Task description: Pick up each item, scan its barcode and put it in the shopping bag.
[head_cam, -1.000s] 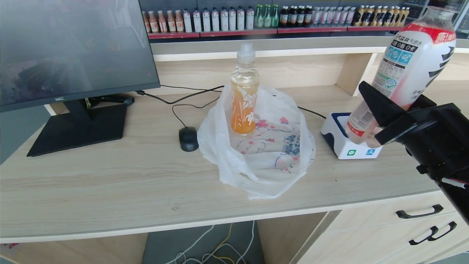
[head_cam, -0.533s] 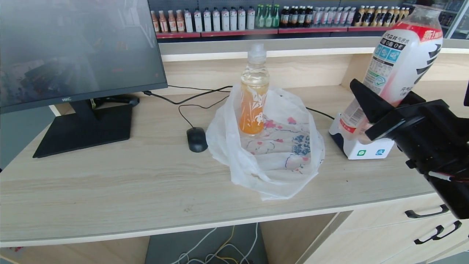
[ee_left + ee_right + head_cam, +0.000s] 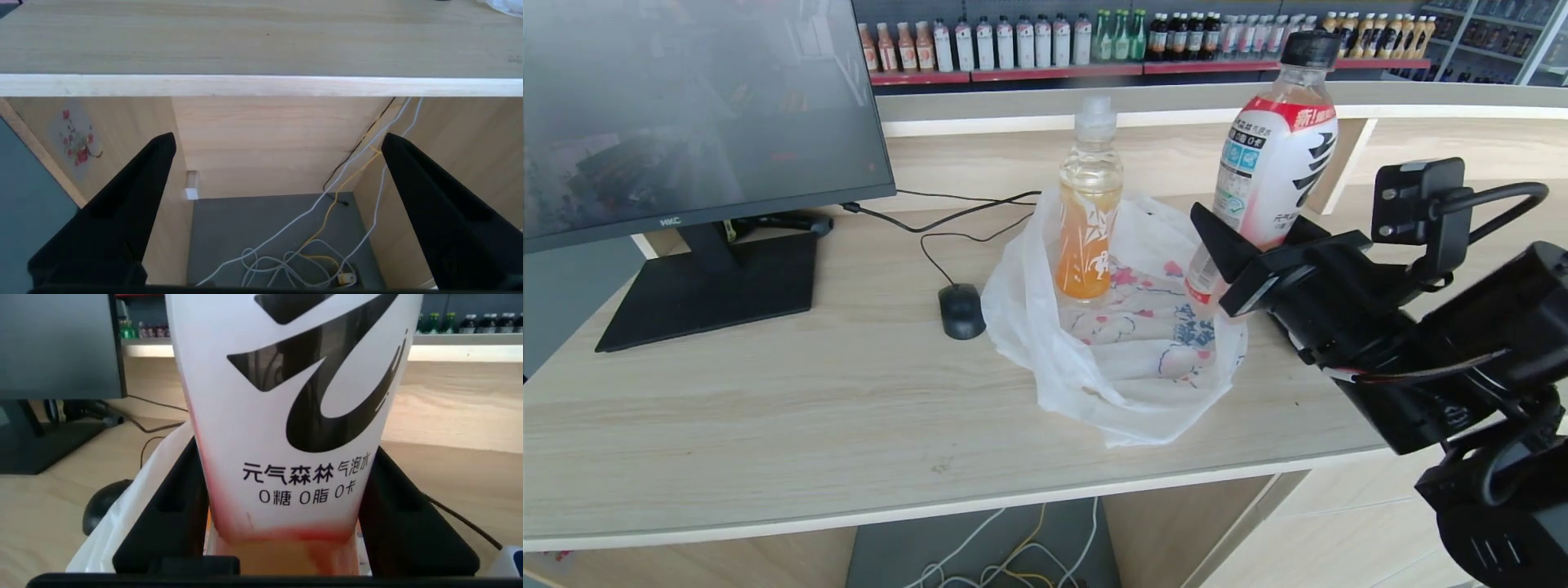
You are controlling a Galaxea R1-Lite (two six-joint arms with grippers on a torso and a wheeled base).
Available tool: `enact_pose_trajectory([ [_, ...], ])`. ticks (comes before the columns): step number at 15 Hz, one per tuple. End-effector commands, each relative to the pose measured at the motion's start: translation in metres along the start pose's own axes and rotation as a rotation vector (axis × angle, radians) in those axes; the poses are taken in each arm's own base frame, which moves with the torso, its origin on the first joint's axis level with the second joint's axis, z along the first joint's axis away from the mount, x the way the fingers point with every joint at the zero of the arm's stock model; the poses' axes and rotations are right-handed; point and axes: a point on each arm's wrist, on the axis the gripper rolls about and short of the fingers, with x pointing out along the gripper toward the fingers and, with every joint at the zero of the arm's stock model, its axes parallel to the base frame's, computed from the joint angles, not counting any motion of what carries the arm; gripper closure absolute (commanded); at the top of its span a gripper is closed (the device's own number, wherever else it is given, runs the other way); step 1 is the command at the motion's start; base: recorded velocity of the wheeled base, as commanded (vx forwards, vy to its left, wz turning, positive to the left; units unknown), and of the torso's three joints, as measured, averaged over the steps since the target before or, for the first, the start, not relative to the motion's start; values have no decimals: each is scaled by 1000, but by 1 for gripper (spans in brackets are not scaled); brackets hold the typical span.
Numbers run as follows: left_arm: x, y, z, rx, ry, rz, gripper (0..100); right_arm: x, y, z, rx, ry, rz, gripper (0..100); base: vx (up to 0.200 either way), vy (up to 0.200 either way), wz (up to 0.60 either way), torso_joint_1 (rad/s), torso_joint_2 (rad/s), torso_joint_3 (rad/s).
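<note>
Bottle point(image 3: 1270, 155) pinched in our right gripper point(image 3: 1250, 249): white label, black strokes, red band, black cap, above the shopping bag's point(image 3: 1094, 384) right edge; our left gripper's point(image 3: 278, 151) jaws spread.

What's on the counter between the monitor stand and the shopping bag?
A black computer mouse lies on the counter between the monitor stand and the shopping bag, as the head view shows.

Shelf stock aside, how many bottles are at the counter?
2: orange bottle standing in the shopping bag; white bottle held by the right gripper beside it. The bag could hide more.
</note>
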Motion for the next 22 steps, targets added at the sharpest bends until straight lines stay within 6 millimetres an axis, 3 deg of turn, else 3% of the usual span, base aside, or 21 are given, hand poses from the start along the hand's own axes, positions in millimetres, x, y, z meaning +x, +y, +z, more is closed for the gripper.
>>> enact_pose_trajectory([
  [1,0,0,0,0,-1,0,0,8,5,-22,-2,46,10,100,0,0,0,0,0,0],
  [9,0,0,0,0,-1,0,0,32,4,-68,-14,106,10,100,0,0,0,0,0,0],
  [16,0,0,0,0,-1,0,0,62,-27,-86,-48,52,-61,100,0,0,0,0,0,0],
  [22,0,0,0,0,-1,0,0,64,-27,-102,-33,82,-60,100,0,0,0,0,0,0],
])
